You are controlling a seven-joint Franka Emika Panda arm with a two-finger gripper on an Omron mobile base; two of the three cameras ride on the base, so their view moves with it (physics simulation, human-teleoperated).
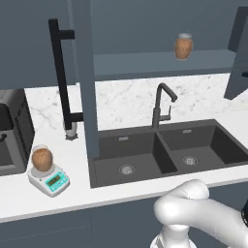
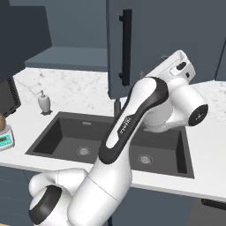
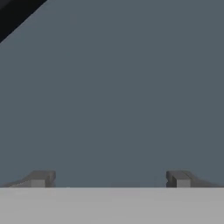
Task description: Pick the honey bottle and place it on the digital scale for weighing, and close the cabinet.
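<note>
Two amber honey jars show in the left base view. One honey bottle (image 1: 41, 159) stands upright, lid up, on the round plate of the digital scale (image 1: 49, 179), which sits on the white tabletop (image 1: 58, 145) left of the double sink (image 1: 164, 151), its teal display facing front. A second jar (image 1: 183, 46) stands upright on the inner shelf of the cabinet (image 1: 145, 62). One cabinet door (image 1: 87, 82) stands open, edge-on, its black bar handle (image 1: 60, 72) vertical. The pincer (image 3: 109, 179) is spread wide with nothing between its tips, facing a flat slate-blue panel close up.
</note>
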